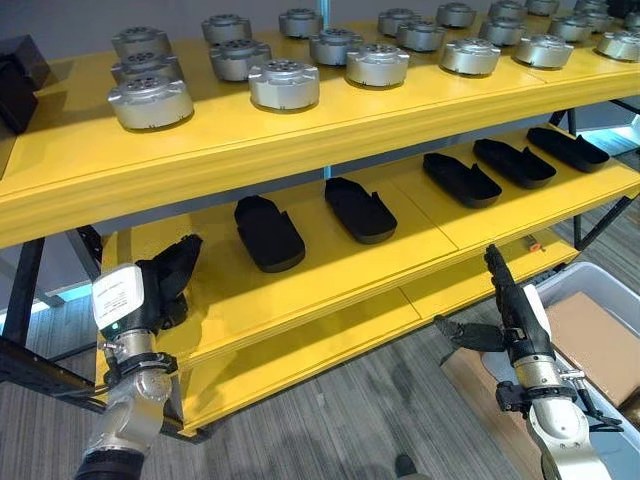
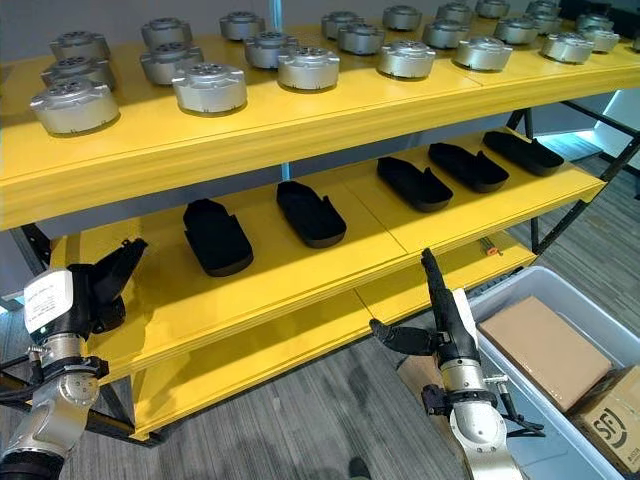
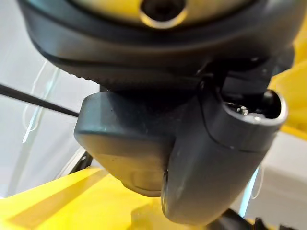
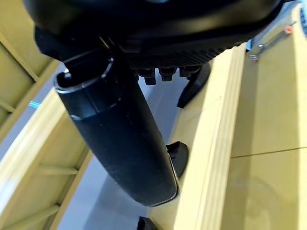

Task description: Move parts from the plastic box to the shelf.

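Five black shoe-shaped parts lie in a row on the middle yellow shelf, from the leftmost part to the far right one. My left hand is raised at the shelf's left end, beside the leftmost part, its fingers closed. My right hand hovers in front of the lower shelf, open, fingers pointing up and thumb out to the side, empty. The pale plastic box stands on the floor at the lower right, close beside that hand.
Several silver round parts fill the top shelf. In the plastic box lies a brown cardboard sheet, with a cardboard carton at its near corner. Black shelf legs stand at the left, and grey plank floor lies below.
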Robot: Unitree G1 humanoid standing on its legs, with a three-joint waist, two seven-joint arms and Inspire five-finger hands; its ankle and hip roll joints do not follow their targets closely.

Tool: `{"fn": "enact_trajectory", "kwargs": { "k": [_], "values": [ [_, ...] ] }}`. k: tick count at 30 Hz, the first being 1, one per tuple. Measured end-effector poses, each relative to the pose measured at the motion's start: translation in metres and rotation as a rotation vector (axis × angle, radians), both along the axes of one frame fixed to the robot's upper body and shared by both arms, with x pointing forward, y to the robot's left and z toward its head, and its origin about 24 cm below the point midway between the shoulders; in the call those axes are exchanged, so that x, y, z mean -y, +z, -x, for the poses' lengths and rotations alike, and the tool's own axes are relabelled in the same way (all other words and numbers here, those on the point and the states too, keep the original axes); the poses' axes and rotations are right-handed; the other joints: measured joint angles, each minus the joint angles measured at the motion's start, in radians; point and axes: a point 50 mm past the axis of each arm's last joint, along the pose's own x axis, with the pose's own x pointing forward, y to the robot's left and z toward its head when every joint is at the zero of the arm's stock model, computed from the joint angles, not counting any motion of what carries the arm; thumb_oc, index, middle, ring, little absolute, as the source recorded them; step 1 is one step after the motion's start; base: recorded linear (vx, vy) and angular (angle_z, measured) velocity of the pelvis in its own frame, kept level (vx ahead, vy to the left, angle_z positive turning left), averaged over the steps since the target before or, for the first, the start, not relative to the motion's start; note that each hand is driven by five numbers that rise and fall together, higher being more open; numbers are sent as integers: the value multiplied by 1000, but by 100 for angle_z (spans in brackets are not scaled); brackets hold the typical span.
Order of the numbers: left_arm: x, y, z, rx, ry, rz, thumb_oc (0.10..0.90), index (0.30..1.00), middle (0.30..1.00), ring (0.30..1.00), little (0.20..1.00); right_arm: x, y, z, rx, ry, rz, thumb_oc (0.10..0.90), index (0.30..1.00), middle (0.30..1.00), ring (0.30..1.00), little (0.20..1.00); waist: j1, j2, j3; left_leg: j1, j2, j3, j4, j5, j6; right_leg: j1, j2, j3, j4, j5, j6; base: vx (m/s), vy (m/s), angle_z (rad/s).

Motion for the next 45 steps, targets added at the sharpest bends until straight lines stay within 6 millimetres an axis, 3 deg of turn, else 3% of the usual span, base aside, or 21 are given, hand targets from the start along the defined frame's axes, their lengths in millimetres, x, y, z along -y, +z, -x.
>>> {"fn": "enact_trajectory", "kwargs": {
  "k": [15, 18, 21, 26, 45],
  "values": [
    [-11, 8, -27, 24, 83, 76, 400, 300, 300, 300, 300, -3, -2, 0, -46, 86, 50, 900, 1000, 1000, 1000, 1000, -11, 16, 14, -28, 0, 0, 1, 2, -3, -30, 0, -1, 2, 2, 2, -29, -8, 0],
    [-14, 22, -41, 71, 90, 86, 400, 300, 300, 300, 300, -2, 2, -2, -36, 93, 65, 900, 1000, 1000, 1000, 1000, -8, 22, 63, -50, 1, -4, 13, 6, -4, -59, 1, 0, 30, -2, 4, -137, -18, 2],
    [-21, 60, -62, 149, 88, 28, 400, 300, 300, 300, 300, -5, 9, -9, -4, 107, 70, 900, 1000, 1000, 1000, 1000, -8, 19, 142, -125, 4, -15, 73, 1, 2, -135, 2, 7, 97, -11, 4, -185, -23, 3],
    [-18, 94, -86, 229, 85, 17, 400, 300, 300, 300, 300, -6, 18, -16, 25, 129, 96, 900, 1000, 1000, 1000, 1000, -8, 18, 202, -247, 18, -44, 230, -61, 6, -253, 1, 11, 255, -71, 0, -94, -21, 4],
    [-21, 110, -103, 267, 143, 127, 400, 300, 300, 300, 300, -5, 24, -20, 33, 153, 137, 900, 1000, 1000, 1000, 1000, -9, 22, 206, -346, 32, -89, 365, -112, 0, -361, 5, 9, 445, -163, -10, -32, -13, 3]
  ]
}}
